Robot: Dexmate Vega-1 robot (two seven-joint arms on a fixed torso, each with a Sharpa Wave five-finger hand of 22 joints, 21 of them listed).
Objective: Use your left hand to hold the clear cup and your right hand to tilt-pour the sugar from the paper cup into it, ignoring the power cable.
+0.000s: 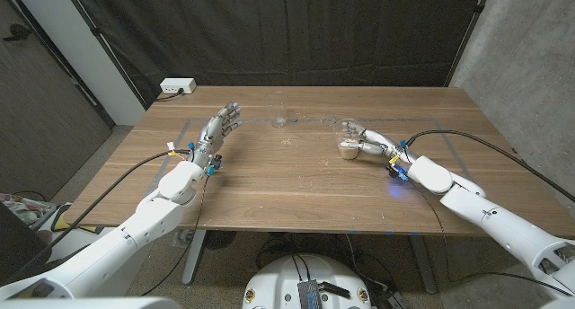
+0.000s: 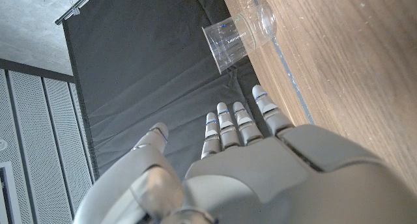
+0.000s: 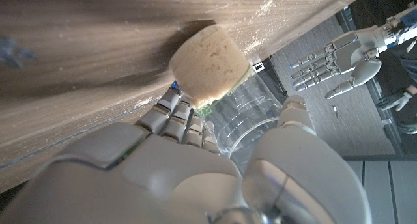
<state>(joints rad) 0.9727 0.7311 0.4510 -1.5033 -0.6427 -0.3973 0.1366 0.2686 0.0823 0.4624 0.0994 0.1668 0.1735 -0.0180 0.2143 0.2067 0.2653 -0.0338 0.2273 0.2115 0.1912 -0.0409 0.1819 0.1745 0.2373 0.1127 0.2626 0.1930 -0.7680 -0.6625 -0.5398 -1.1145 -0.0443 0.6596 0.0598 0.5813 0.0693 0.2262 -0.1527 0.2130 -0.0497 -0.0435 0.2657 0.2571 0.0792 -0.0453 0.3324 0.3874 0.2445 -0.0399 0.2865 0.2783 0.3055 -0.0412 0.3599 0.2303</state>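
A wooden table seen from above. Toward its far edge stands a small empty clear plastic cup, upright. The robot's left hand is near it but apart, holding nothing, fingers spread and pointing at the cup.

The left wrist view shows the gap between fingertips and cup.

To the right, the right hand is open around a second cup standing on the table. In the right wrist view this one looks ribbed and see-through rather than paper, with tan grainy sugar packed at its base.

Both cups are probably light, thin-walled and slick – easy to crush or tip. The empty one is best taken round its middle with gentle pressure; the sugar cup is bottom-heavy, so a grip low on its wall – below the rim – should keep the tilt steady.
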